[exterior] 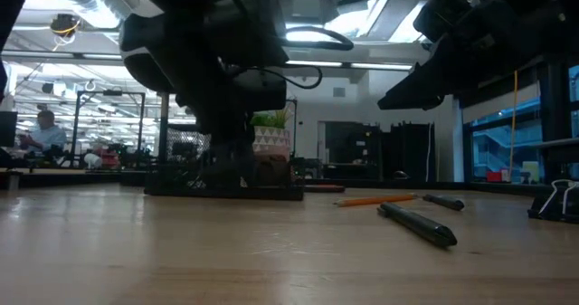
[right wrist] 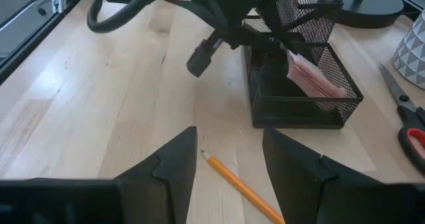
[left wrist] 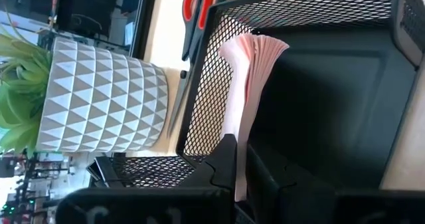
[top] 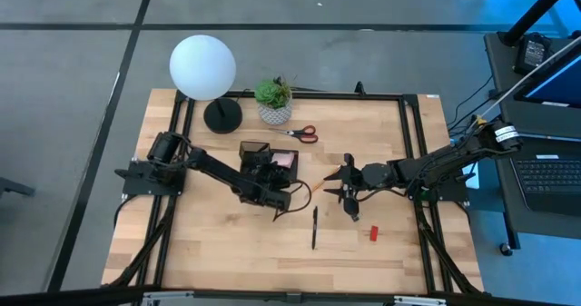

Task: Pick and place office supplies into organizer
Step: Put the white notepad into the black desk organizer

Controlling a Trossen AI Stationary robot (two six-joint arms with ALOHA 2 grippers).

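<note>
The black mesh organizer (top: 259,161) stands at mid-table and also shows in the right wrist view (right wrist: 299,84). My left gripper (top: 275,173) is over its low compartment, shut on the pink sticky-note pad (left wrist: 249,84). My right gripper (right wrist: 230,141) is open and empty. It hangs well above the orange pencil (right wrist: 236,181), without touching it. A black pen (top: 314,227) and a small red block (top: 372,233) lie nearer the front edge. The red-handled scissors (top: 304,133) lie beyond the organizer. My left gripper pinches the pink pad between its two fingers (left wrist: 226,164) at the pad's near edge (left wrist: 240,159). The fingers slant down toward the table's far side. The pad stands on edge, tilted, inside the organizer's low compartment (right wrist: 312,78). Whether its lower end rests on the tray floor is hidden.
A potted green plant (top: 273,102) and a lamp with a black round base (top: 222,115) and a white globe (top: 201,67) stand at the far edge. A second dark pen (exterior: 443,201) and a small black clip (exterior: 556,201) lie on the right. Bare wood shows at the front left.
</note>
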